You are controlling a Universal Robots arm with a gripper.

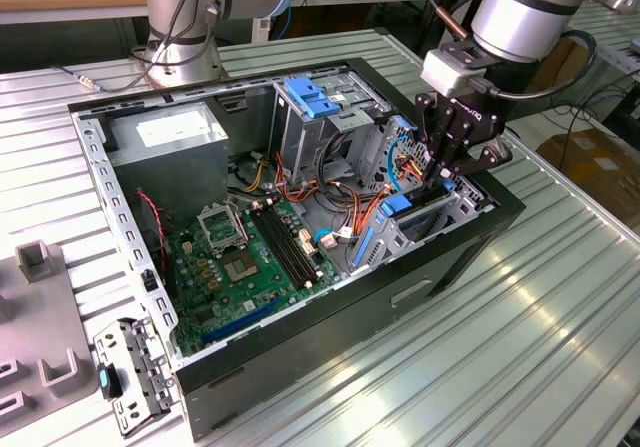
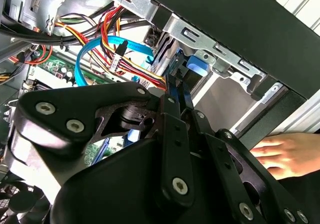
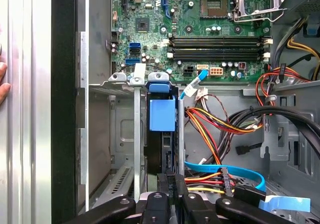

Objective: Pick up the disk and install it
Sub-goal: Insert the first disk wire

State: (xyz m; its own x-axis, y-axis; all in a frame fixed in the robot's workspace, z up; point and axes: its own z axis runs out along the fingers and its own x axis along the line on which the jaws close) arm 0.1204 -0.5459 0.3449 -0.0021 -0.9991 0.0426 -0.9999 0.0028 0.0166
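Blue-railed, the disk (image 3: 161, 129) stands on edge in the drive bay (image 3: 120, 134) at the computer case's (image 1: 455, 257) front corner, near the motherboard (image 1: 250, 262). Your tool (image 1: 447, 172) hangs directly over it with its fingers (image 2: 176, 91) drawn close together around the disk's top edge. A hand (image 2: 285, 154) rests on the bench (image 1: 540, 317) beside the case.

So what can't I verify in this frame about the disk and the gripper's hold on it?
- Black hard drive with blue plastic carrier: stands edge-on in the grey metal bay in the first wrist view; label and how deep it sits are hidden.
- Black gripper: most likely clamps the carrier, but how firmly can't be told in any view.
- Person's hand: cut off by the second wrist view's edge.
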